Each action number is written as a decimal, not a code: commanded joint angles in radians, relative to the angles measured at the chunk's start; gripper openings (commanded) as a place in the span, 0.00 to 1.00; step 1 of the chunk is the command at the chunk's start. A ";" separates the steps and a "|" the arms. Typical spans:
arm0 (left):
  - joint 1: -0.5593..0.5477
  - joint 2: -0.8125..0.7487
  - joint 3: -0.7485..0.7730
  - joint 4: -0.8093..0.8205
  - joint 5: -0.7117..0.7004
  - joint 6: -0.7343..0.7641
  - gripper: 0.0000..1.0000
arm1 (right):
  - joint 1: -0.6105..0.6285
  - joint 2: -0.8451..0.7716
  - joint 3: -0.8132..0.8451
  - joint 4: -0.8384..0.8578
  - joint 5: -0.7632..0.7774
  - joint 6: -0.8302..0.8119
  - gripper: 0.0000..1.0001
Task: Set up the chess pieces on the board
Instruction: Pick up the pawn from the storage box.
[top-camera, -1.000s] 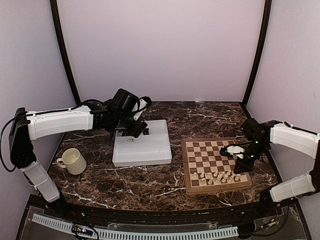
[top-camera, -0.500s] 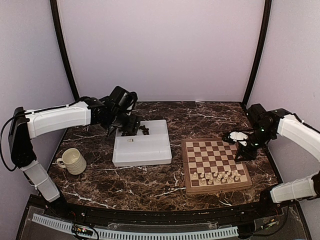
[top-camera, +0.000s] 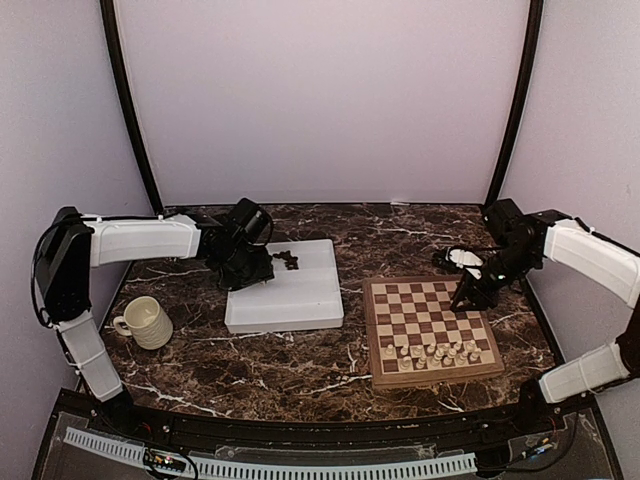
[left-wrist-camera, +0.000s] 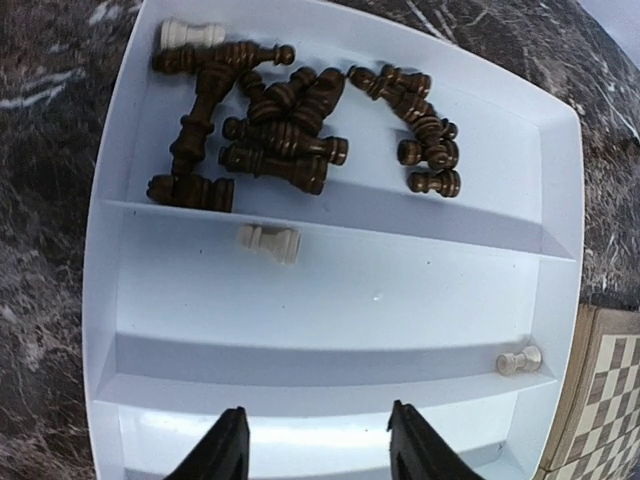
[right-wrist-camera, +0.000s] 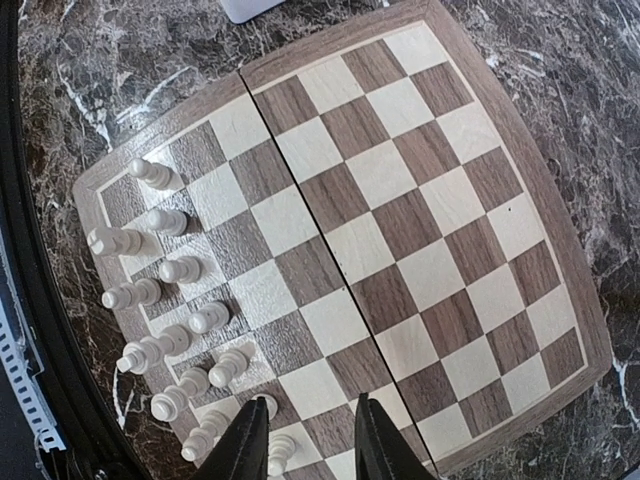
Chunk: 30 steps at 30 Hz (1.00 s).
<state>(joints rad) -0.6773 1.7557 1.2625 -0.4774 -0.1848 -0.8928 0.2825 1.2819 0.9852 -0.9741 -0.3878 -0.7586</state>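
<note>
The board (top-camera: 420, 300) lies at the right, with several cream-white chess pieces (top-camera: 432, 352) standing on its two near rows; the wrist view shows them at the board's (right-wrist-camera: 400, 200) left side (right-wrist-camera: 165, 320). My right gripper (top-camera: 464, 296) hovers over the board's far right part, open and empty (right-wrist-camera: 310, 450). Dark brown pieces (left-wrist-camera: 290, 130) lie heaped in the far compartment of the white tray (left-wrist-camera: 350, 290), with a white rook (left-wrist-camera: 192, 33) beside them. Two more white pieces (left-wrist-camera: 268, 241) (left-wrist-camera: 518, 360) lie in other compartments. My left gripper (left-wrist-camera: 318, 455) is open and empty above the tray's left side.
The white divided tray (top-camera: 290, 310) sits mid-table, left of the board. A cream ribbed mug (top-camera: 145, 322) stands at the front left. Dark marble tabletop (top-camera: 300, 365) runs along the front. Purple walls enclose the back and sides.
My right gripper has lifted off the board's near right area and moved toward its far right. My left arm has swung left and lowered over the tray's left side.
</note>
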 joint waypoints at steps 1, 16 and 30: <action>0.032 0.072 0.064 -0.034 0.061 -0.195 0.46 | 0.004 0.010 0.022 0.041 -0.088 -0.013 0.31; 0.090 0.186 0.120 0.035 0.083 -0.345 0.41 | 0.004 0.028 -0.019 0.076 -0.150 -0.051 0.31; 0.109 0.233 0.130 0.065 0.077 -0.393 0.38 | 0.004 0.047 -0.041 0.096 -0.140 -0.067 0.31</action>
<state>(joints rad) -0.5739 1.9900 1.3853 -0.4191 -0.0906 -1.2621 0.2825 1.3228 0.9558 -0.9031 -0.5125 -0.8131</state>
